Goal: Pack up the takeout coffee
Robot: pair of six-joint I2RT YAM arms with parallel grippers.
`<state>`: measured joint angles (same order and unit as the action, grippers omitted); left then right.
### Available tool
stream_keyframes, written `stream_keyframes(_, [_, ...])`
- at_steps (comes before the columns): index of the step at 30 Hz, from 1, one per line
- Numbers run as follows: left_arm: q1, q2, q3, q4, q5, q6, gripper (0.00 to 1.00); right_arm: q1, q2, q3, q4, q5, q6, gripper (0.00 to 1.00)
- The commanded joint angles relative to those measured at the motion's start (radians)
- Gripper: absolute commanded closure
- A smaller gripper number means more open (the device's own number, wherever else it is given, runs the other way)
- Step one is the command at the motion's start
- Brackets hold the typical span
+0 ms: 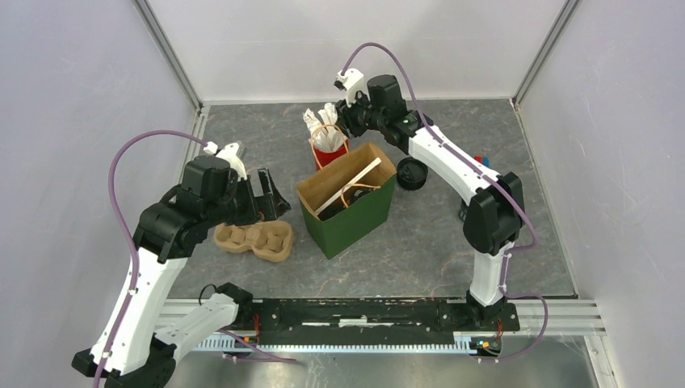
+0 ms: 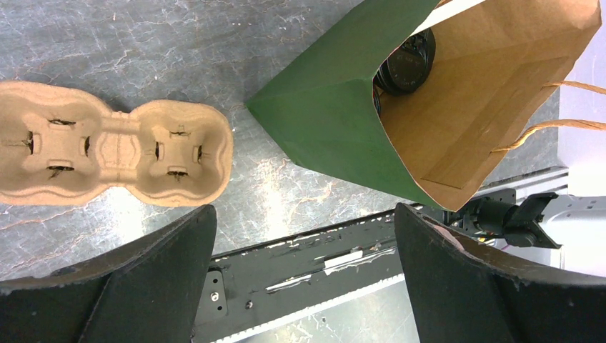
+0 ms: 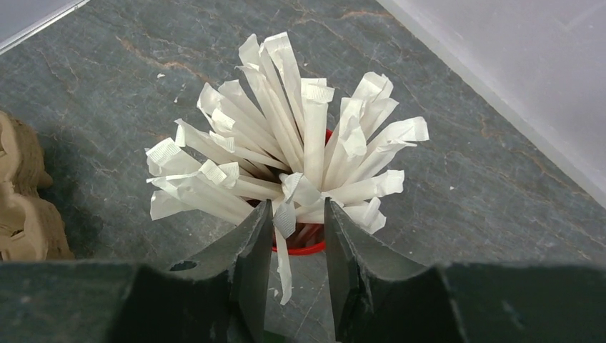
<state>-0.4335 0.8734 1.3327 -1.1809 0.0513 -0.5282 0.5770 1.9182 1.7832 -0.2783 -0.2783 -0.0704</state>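
Tabletop: grey stone-patterned tabletop (image 1: 452,242).
Bag: open green paper bag (image 1: 355,218), frame centre.
Carrier: tan moulded-pulp cup carrier (image 1: 254,240), left of the bag.
Left hand (image 2: 304,211): wide, holding nothing.
Right hand (image 3: 296,207): half-parted over the red cup of white wrapped sticks (image 3: 314,143).
Coffee: short black paper cup (image 2: 409,61), inside the bag.

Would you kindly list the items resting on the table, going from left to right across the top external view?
Cardboard cup carrier → green paper bag → round black lid just right of the bag.
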Motion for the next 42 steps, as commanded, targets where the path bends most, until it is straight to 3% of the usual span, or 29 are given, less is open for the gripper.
stream_keyframes(1, [0.003,-0.007,0.023,-0.009,-0.024,0.054,0.0,0.003,0.013,0.047,0.02,-0.017,0.002,0.65])
stream_keyframes(5, [0.004,-0.004,0.023,-0.008,-0.026,0.055,0.0,0.004,0.012,0.047,0.022,-0.011,-0.006,0.86])
stream_keyframes(8, [0.003,0.0,0.025,-0.009,-0.026,0.055,0.0,0.002,-0.002,0.047,0.019,0.006,-0.012,0.95])
stream_keyframes(33, [0.003,0.011,0.01,0.036,0.003,0.032,0.0,0.003,-0.108,0.087,-0.074,-0.014,0.018,1.0])
stream_keyframes(42, [0.003,0.008,0.0,0.039,0.003,0.038,0.0,0.003,-0.189,0.065,-0.143,0.031,-0.043,1.0])
